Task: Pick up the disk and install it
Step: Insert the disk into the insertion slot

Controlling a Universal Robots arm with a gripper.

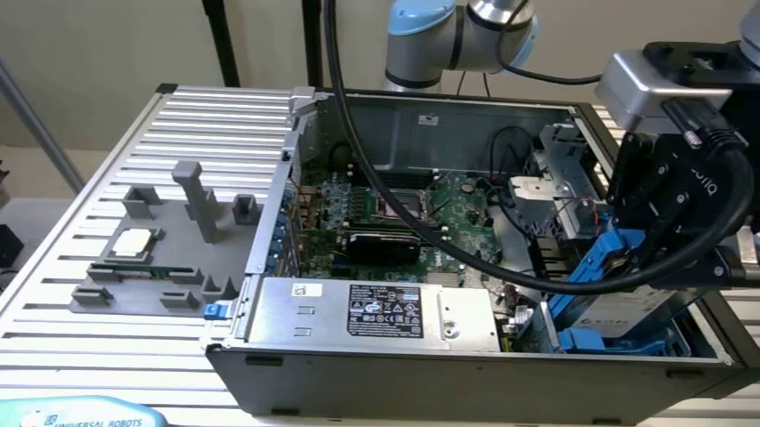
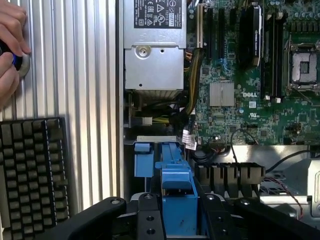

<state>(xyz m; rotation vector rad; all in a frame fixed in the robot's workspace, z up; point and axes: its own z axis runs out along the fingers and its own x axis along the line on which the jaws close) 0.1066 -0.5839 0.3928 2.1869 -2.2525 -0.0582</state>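
The disk (image 1: pixel 635 307), silver in its blue carrier, hangs tilted over the drive bay at the exterior view's right end of the open computer case (image 1: pixel 475 365). The gripper (image 2: pixel 178 215) has its black fingers partly closed on the carrier's blue sides, and seems to grip it firmly. Beside it inside the case lie the green motherboard (image 1: pixel 451 213) and the silver power supply (image 1: pixel 380 311). The case stands on a ribbed aluminium table (image 1: pixel 214 124) before a plain beige wall (image 1: pixel 107 44); a keyboard (image 2: pixel 30 175) and a person's hand (image 2: pixel 10 45) rest on the table
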